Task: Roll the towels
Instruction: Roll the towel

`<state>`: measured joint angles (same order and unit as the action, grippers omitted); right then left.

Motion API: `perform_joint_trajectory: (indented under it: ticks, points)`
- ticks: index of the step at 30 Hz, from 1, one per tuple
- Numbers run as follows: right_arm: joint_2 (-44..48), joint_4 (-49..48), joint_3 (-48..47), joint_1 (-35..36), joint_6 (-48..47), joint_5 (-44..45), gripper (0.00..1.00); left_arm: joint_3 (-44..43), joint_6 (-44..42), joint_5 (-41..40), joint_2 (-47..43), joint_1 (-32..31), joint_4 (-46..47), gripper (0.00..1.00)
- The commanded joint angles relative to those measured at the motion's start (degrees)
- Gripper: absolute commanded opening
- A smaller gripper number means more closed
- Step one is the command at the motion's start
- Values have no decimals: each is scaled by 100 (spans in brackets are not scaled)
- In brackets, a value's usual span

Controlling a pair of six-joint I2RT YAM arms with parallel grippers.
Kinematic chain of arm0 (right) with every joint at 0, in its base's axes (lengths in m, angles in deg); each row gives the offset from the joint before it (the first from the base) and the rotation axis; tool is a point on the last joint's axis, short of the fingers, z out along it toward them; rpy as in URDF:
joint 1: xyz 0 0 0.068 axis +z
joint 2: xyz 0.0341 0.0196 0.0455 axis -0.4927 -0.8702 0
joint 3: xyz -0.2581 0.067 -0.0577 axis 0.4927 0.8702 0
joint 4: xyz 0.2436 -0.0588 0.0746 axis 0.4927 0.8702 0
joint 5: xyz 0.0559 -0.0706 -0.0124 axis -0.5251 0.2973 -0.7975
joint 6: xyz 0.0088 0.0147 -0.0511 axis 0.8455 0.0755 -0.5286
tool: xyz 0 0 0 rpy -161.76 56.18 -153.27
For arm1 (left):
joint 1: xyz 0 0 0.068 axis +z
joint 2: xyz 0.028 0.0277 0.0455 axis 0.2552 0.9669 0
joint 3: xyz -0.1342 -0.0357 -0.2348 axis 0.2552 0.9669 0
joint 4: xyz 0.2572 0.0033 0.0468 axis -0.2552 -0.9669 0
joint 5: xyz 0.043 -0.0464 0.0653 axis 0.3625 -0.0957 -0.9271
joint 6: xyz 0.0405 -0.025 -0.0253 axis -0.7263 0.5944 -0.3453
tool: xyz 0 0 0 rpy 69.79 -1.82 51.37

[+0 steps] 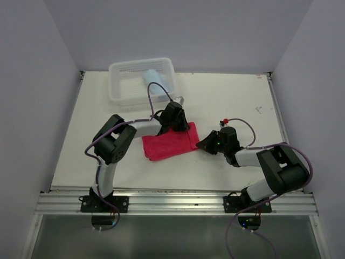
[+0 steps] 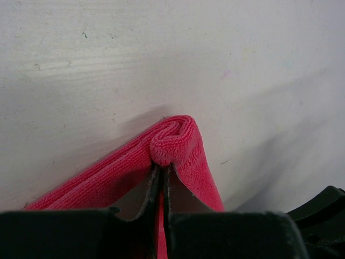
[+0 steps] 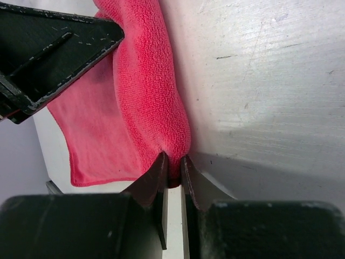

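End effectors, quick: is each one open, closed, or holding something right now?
Left end effector: closed, pinching a folded corner of the red towel.
Right end effector: closed, pinching the same towel's edge.

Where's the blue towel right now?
Top view: the blue towel sits in the basket at the far left of the table, just beyond the left gripper, which pinches the red towel.

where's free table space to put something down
Bare table right of the basket, beyond the right gripper; the strip left of the left arm; the near strip in front of the red towel. Crowded at centre: left gripper and right gripper pinch that towel.
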<state>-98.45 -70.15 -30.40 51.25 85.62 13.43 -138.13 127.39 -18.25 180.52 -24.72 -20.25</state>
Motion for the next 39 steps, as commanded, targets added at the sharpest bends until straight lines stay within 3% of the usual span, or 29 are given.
perform_joint_trajectory:
  ticks: [1,7,15,28,39]
  points:
    - [48,94,56,93,-380,133,2,115,-63,-361,-257,66,-168,0]
    - [382,499,-15,269,-952,747,0,-122,-283,-449,-381,66,-413,24]
    - [715,842,-146,489,-1286,1381,0,-307,-345,-440,-565,92,-809,34]
    - [909,1422,-480,1086,-1972,2338,0,-430,-380,-370,-960,198,-1082,40]
    - [892,1624,-595,1360,-2332,2753,0,-816,-29,421,-768,207,-1090,44]
